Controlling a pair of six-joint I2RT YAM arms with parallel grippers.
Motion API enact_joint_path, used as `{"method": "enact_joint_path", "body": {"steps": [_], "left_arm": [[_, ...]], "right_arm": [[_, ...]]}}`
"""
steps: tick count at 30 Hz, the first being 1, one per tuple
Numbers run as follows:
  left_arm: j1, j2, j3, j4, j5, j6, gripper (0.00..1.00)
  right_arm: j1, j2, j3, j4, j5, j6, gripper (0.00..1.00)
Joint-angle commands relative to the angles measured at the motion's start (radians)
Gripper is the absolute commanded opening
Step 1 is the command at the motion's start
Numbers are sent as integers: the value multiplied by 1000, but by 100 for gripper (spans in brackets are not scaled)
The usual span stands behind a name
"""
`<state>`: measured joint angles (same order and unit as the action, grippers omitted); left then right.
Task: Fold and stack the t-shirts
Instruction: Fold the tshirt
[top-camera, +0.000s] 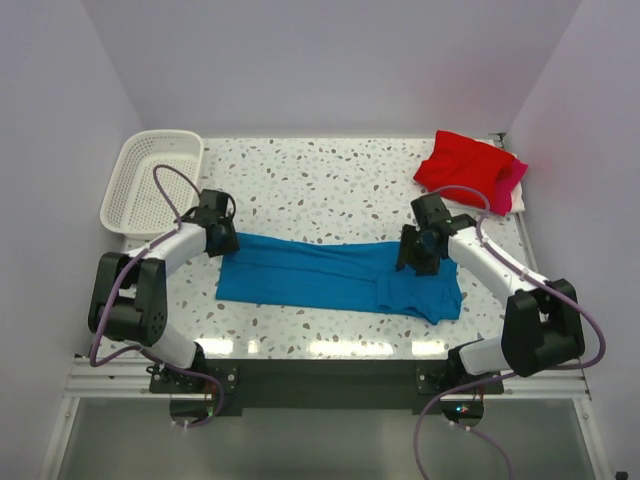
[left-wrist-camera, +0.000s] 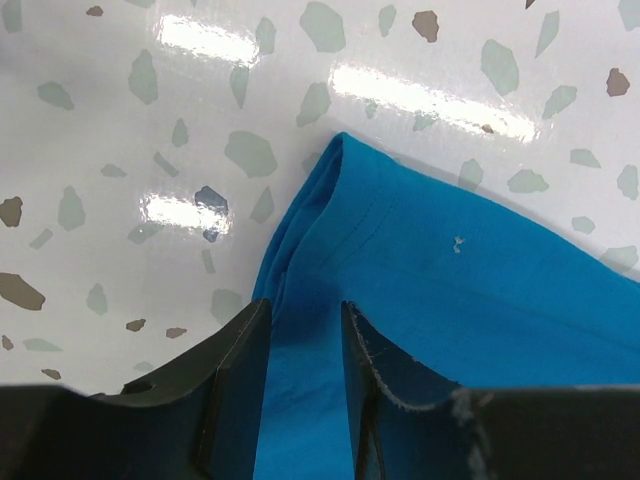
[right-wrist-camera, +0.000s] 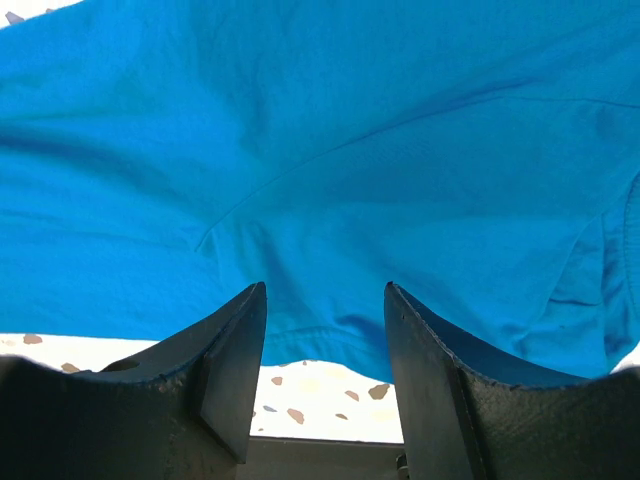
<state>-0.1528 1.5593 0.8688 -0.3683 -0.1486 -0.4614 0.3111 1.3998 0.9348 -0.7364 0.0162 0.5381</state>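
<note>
The bright blue t-shirt (top-camera: 320, 275) lies on the table as a long band, folded lengthwise. My left gripper (top-camera: 228, 243) is down at the band's far left corner. In the left wrist view the gripper (left-wrist-camera: 305, 305) straddles the shirt's folded edge (left-wrist-camera: 450, 280), jaws narrowly apart, cloth lying flat between them. My right gripper (top-camera: 412, 262) sits over the sleeve end; its jaws stand part open (right-wrist-camera: 325, 288) above the blue cloth (right-wrist-camera: 320, 130), with table showing below it. A folded red t-shirt (top-camera: 462, 162) rests on a magenta-pink one (top-camera: 508, 185) at the back right.
A white mesh basket (top-camera: 160, 135) stands at the back left corner. White walls close in the table on three sides. The speckled tabletop (top-camera: 330, 175) is bare behind the blue shirt.
</note>
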Motion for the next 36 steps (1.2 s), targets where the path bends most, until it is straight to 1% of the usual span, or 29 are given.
{"method": "enact_joint_path", "body": {"steps": [1, 4, 7, 8, 10, 11, 13, 14, 18, 26, 36], "left_arm": [[4, -5, -11, 5, -8, -6, 39], [6, -11, -22, 3, -6, -6, 31], [6, -22, -30, 3, -3, -8, 25], [6, -24, -33, 2, -5, -8, 21], [6, -25, -33, -1, -5, -8, 17], [6, -25, -33, -1, -5, -8, 12], [6, -28, -28, -14, -5, -8, 5], [6, -33, -25, -20, -6, -10, 0], [7, -74, -22, -43, -11, -8, 0], [7, -97, -1, -101, 9, 6, 0], [7, -125, -47, -136, -8, 17, 0]], "right_arm": [[-15, -5, 2, 34, 7, -15, 54], [-26, -4, -8, 40, 4, -13, 54], [-35, -4, -10, 42, -1, -15, 54], [-33, -2, -10, 43, -2, -17, 54], [-38, -2, -13, 45, -2, -18, 54], [-38, -4, -13, 46, -1, -18, 54], [-40, -4, -17, 45, -2, -18, 54], [-41, -4, -19, 45, -1, -20, 54], [-44, -9, -25, 48, 2, -21, 54], [-56, -5, -27, 48, 1, -30, 54], [-70, -9, -33, 42, 2, -38, 54]]}}
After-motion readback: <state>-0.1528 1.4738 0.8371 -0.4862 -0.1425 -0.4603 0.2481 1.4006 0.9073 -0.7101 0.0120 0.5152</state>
